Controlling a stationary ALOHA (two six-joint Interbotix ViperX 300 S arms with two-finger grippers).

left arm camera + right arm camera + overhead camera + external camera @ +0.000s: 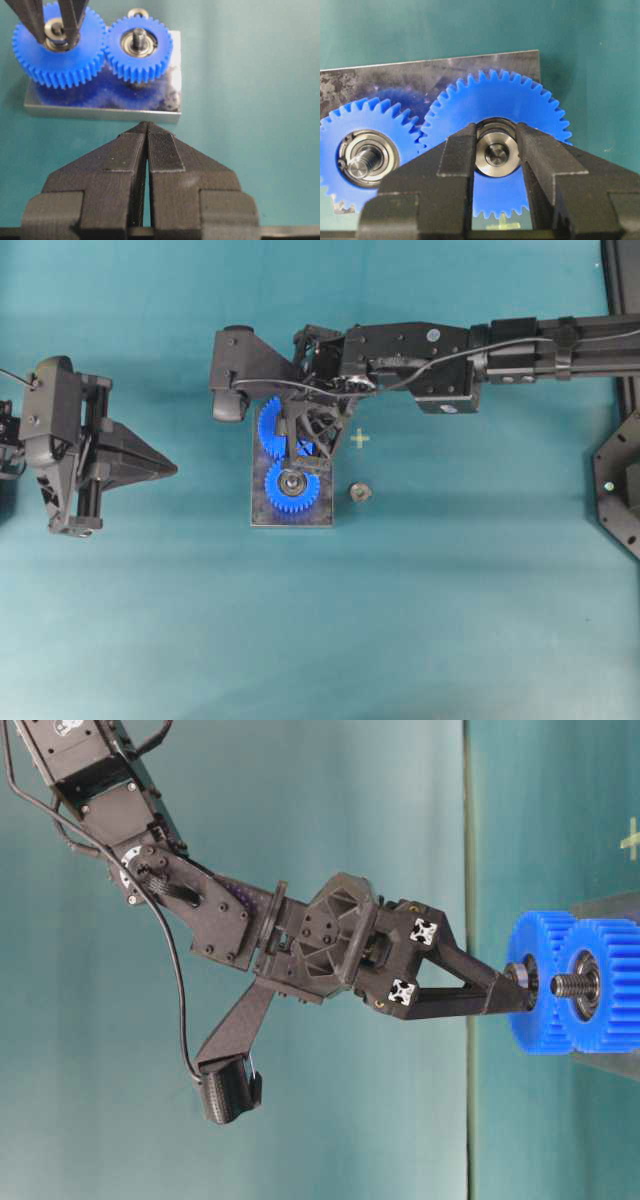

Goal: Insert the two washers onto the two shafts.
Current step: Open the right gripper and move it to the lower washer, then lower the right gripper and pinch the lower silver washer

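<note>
Right claw [496, 150] grips a washer [496, 152] between its fingertips, right at the shaft [497, 155] in the hub of the larger gear [530, 107] — whether it is fully seated, I cannot tell. Beside it meshes a second gear [367, 155] on the plate [395, 75]. Left claw [147, 131] sits well apart, tips together — holding nothing.
</note>
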